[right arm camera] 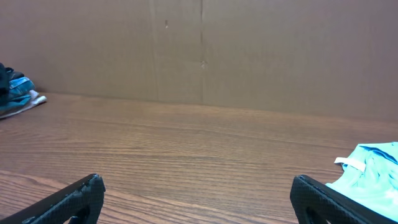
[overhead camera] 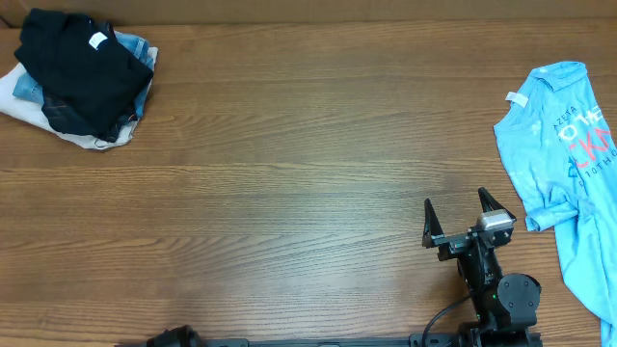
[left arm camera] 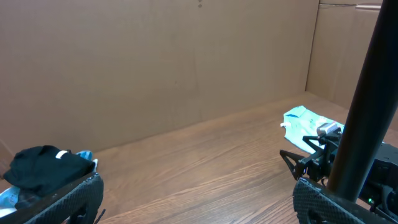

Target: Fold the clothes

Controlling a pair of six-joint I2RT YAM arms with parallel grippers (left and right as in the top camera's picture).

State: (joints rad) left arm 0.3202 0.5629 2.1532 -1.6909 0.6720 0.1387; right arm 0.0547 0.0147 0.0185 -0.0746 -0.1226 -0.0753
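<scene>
The black T-shirt [overhead camera: 79, 66] lies bunched on top of a clothes pile at the table's far left corner, its white collar label facing up. It also shows in the left wrist view [left arm camera: 43, 167]. My left gripper [left arm camera: 199, 190] is open and empty, high over the wood near the front edge; in the overhead view only a bit of it [overhead camera: 172, 337] shows. My right gripper [overhead camera: 461, 218] is open and empty at the front right, far from the black shirt. Its fingers [right arm camera: 199, 196] stand wide apart over bare wood.
A light blue T-shirt with pink lettering [overhead camera: 569, 145] lies spread at the right edge, just right of my right gripper; it also shows in the right wrist view [right arm camera: 373, 168]. Blue and white clothes [overhead camera: 29, 101] lie under the black shirt. A cardboard wall [right arm camera: 199, 50] backs the table.
</scene>
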